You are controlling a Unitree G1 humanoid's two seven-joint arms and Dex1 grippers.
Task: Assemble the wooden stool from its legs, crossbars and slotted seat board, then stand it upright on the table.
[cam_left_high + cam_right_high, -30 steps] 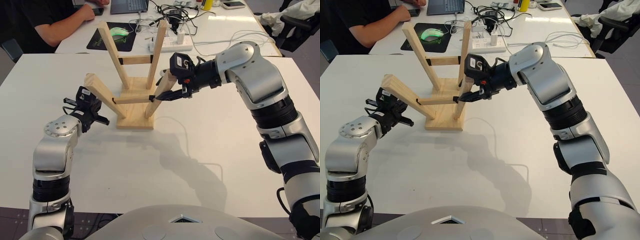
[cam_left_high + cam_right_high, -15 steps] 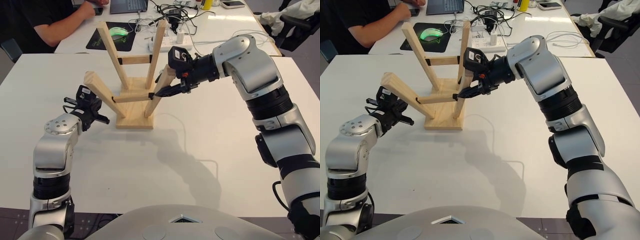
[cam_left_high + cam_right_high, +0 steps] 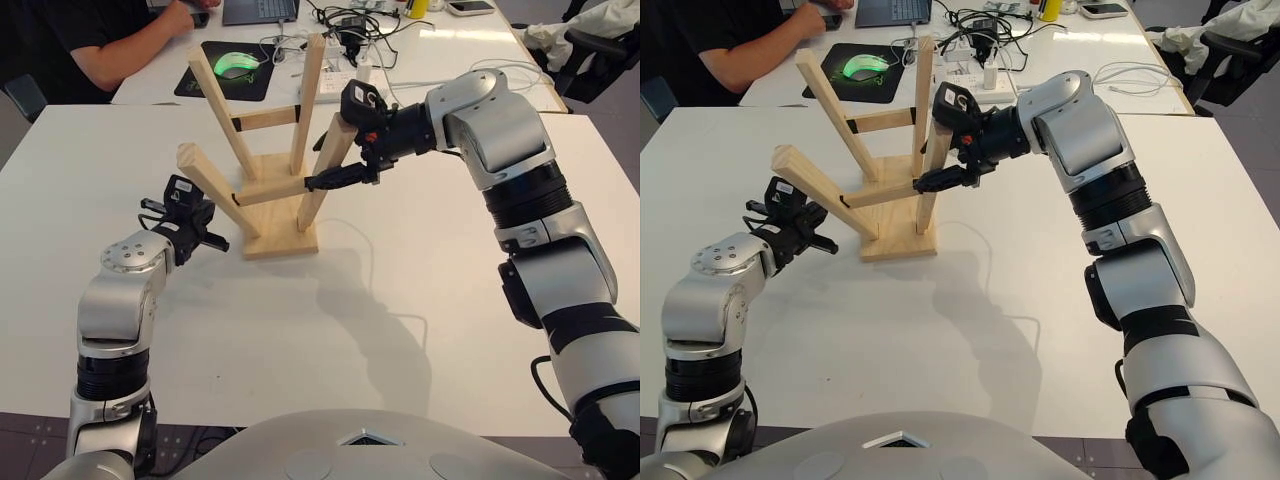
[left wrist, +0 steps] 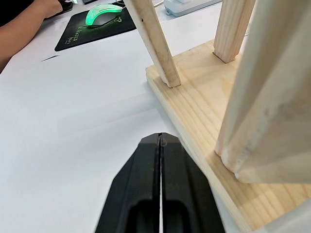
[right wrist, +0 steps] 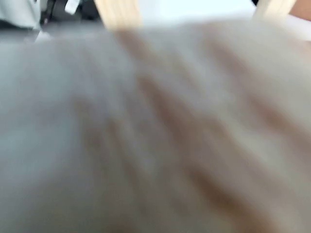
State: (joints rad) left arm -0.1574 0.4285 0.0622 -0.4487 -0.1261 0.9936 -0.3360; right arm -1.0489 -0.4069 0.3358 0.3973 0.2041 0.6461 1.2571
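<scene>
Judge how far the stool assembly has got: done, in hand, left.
Done: four legs stand in the seat board, crossbars fitted between them. In hand: the right gripper is at one near leg; the left gripper, shut and empty, sits beside the other. Left: the stool rests seat-down on the table, so turning it upright remains.

The stool (image 5: 184, 145) is a blur in the right wrist view, its legs (image 4: 153, 48) cropped in the left.
</scene>
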